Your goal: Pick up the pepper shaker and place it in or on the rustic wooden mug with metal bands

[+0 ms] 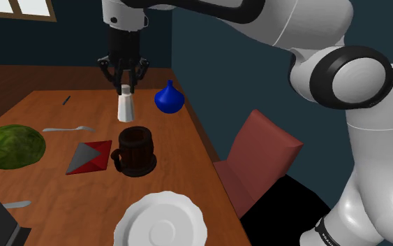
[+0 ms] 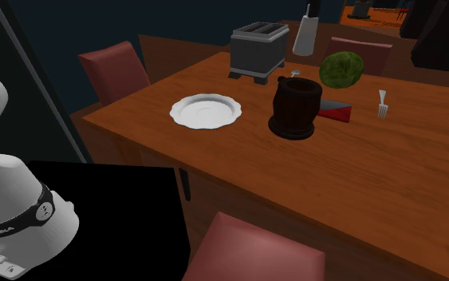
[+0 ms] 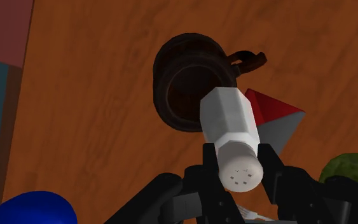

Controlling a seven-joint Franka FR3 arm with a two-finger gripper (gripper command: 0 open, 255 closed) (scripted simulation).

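A white faceted pepper shaker (image 1: pixel 125 106) hangs in the air above the table, clasped at its top by my black gripper (image 1: pixel 124 87). In the wrist view the shaker (image 3: pixel 231 130) sits between my fingers (image 3: pixel 210 160), its holed cap toward the camera, and its base overlaps the rim of the dark wooden mug (image 3: pixel 190 83) below. The mug (image 1: pixel 136 150) stands on the table nearer the front than the shaker, with its handle toward the shoulder view's left. It also stands mid-table in the second exterior view (image 2: pixel 296 106).
A blue vase (image 1: pixel 167 98) stands to the right of the shaker. A red and grey napkin (image 1: pixel 89 156), a spoon (image 1: pixel 68 128), a green melon (image 1: pixel 10 146) and a white plate (image 1: pixel 160 220) lie around the mug. A toaster (image 2: pixel 257 49) and red chairs (image 1: pixel 257 157) are nearby.
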